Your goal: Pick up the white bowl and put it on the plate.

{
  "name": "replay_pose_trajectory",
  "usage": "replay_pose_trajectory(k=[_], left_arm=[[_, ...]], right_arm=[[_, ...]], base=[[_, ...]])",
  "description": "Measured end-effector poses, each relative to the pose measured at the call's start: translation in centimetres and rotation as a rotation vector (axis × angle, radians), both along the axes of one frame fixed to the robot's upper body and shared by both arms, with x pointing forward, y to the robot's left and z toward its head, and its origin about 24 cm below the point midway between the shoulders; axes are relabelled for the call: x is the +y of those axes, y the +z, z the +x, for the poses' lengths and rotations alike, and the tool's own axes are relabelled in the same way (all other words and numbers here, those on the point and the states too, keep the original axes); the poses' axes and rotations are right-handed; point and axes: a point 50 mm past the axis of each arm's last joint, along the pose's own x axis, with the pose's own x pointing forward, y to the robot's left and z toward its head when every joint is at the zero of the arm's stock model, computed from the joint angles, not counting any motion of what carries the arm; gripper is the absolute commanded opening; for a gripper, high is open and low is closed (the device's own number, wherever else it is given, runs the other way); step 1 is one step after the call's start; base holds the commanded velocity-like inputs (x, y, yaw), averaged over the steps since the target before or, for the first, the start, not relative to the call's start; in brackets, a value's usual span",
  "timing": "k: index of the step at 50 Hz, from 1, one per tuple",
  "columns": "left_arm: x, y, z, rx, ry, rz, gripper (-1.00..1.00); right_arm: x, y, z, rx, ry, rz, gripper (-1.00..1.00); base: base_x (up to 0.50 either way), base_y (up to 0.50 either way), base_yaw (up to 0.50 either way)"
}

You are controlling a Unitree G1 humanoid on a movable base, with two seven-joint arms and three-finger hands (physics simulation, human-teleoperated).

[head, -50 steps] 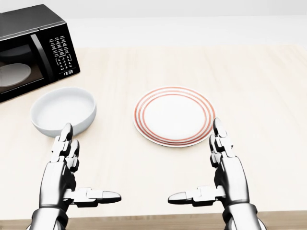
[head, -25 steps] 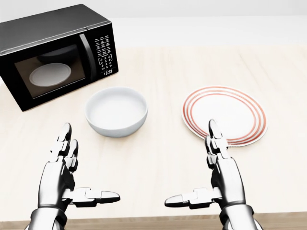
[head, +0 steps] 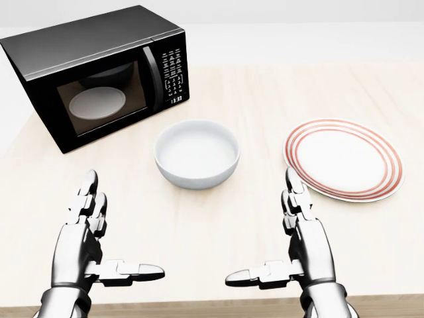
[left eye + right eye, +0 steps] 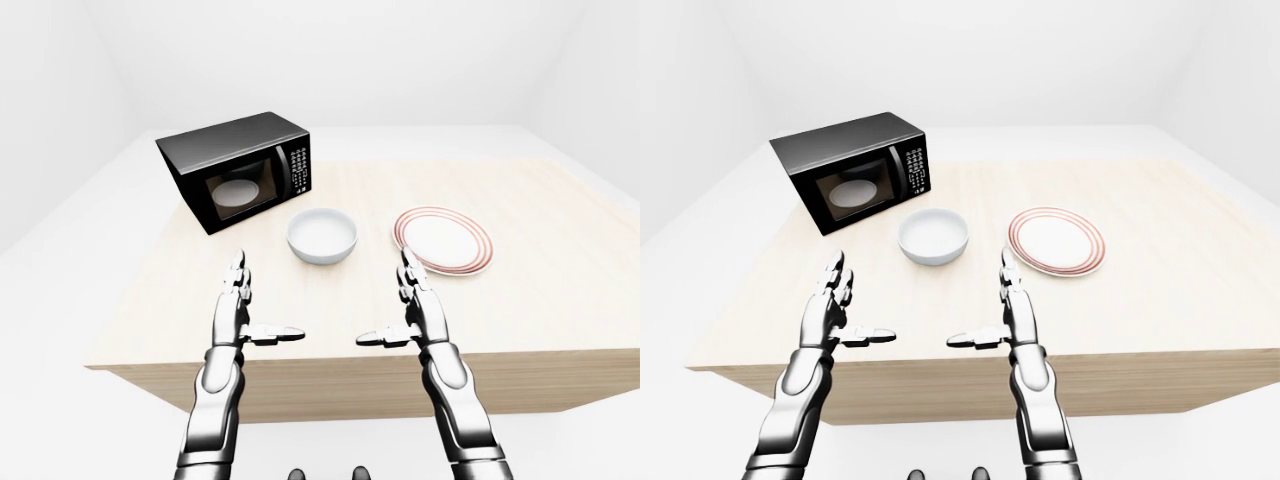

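Observation:
The white bowl (image 3: pixel 197 154) sits empty on the wooden table (image 3: pixel 265 93), at the middle of the head view. The white plate (image 3: pixel 343 159) with red rings lies to its right, apart from it. My left hand (image 3: pixel 99 242) is open and empty at the lower left, fingers pointing up the view and thumb out to the right. My right hand (image 3: pixel 285 245) is open and empty at the lower right, thumb out to the left. Both hands hover over the table below the bowl, touching nothing.
A black microwave (image 3: pixel 99 73) with its door shut stands at the upper left, close above and left of the bowl. The table's near edge (image 4: pixel 350 358) runs under my wrists. White floor and walls surround the table.
The whole picture has shifted right: the camera has moved left. Bowl, plate and microwave now lie further right in the view. My hands keep the same open pose.

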Motion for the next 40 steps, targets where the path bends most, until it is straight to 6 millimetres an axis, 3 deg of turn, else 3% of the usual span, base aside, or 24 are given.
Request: replay_pose_trajectory(k=[9,40], left_arm=[[-0.07,-0.03,-0.02,0.001,0.0,-0.003,1.0],[-0.12,-0.01,0.0,0.0,-0.001,-0.005,1.0]], right_arm=[[-0.08,-0.15,0.05,0.012,-0.004,0.005,1.0],[0.14,-0.19,0.05,0.013,0.006,0.004,1.0]], base=[[0.06,0.0,0.0],[0.29,0.0,0.0]])
